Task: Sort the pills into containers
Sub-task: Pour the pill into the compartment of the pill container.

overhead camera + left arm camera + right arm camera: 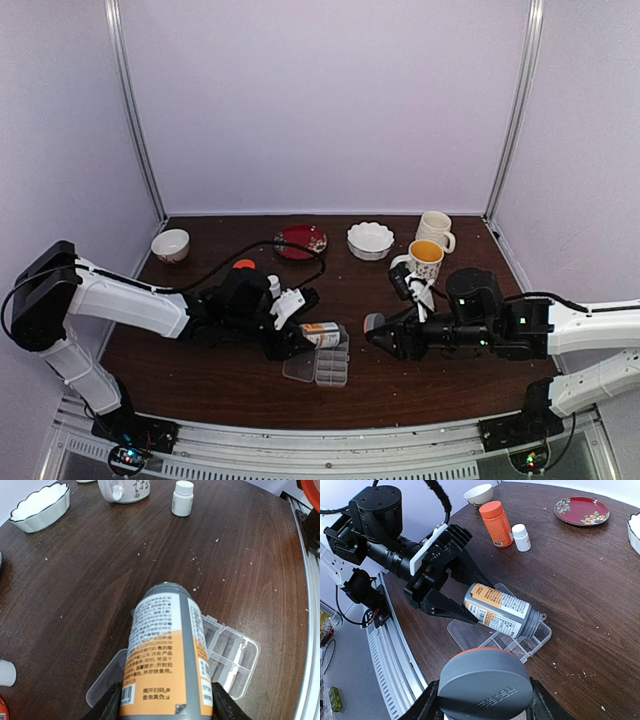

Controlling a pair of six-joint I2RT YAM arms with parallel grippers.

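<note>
My left gripper (290, 335) is shut on a grey bottle with an orange and white label (165, 650). It holds the bottle tilted, its open mouth low over the clear pill box (232, 655), whose lid lies open flat. The containers, the box's cells (527, 645), look empty as far as I can tell. My right gripper (482, 702) is shut on the bottle's grey cap (485, 687), held above the table right of the box. Tiny whitish specks (196, 562) lie scattered on the table; I cannot tell whether they are the pills.
An orange bottle (496, 524) and a small white bottle (521, 537) stand behind the left arm. Another white bottle (182, 498), two mugs (430, 245), a scalloped white dish (370, 240), a red plate (301, 240) and a small bowl (170, 244) stand at the back.
</note>
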